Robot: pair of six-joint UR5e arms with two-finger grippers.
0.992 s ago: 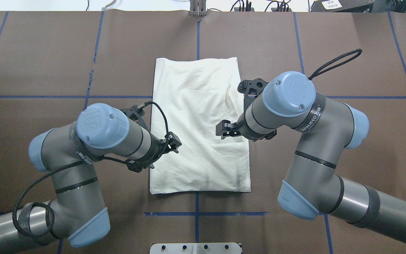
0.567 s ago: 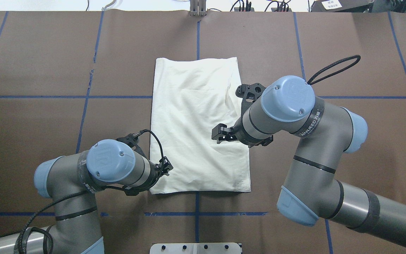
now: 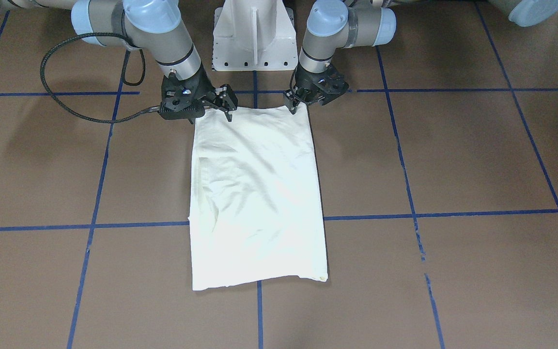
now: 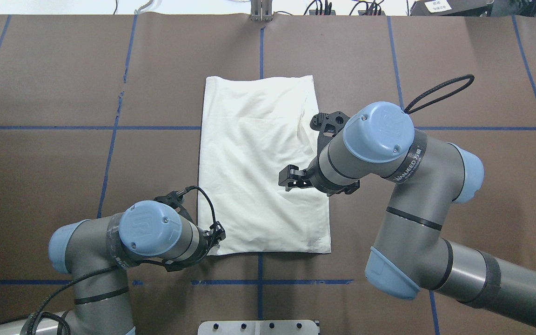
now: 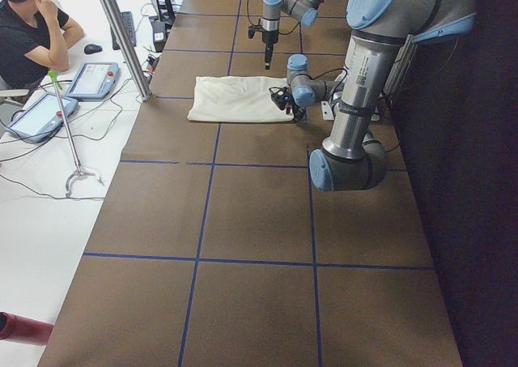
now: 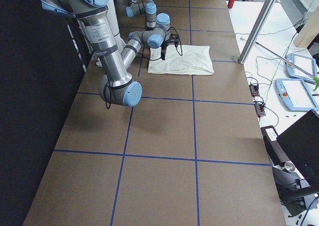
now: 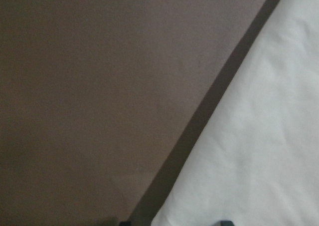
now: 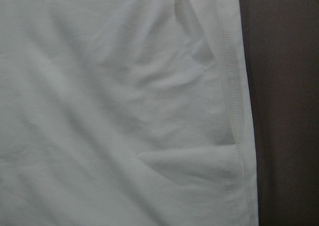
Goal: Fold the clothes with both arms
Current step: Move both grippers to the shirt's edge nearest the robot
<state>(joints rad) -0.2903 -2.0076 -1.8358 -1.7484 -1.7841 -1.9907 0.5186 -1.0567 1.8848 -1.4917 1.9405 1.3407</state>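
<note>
We see the left gripper (image 4: 217, 231) low at the near-left corner of the shirt (image 4: 254, 153), its 2 fingers apart. The shirt lies folded, plain side up. Brown table (image 4: 54, 79) crossed by blue tape lines (image 4: 40, 127) shows past all 4 of its edges. The right gripper (image 4: 288, 177), fingers apart, hangs over its right half.

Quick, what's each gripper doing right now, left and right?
Left gripper: open, down at the corner of the shirt nearest the robot, holding nothing.
Right gripper: open, hanging above the shirt, holding nothing.
</note>
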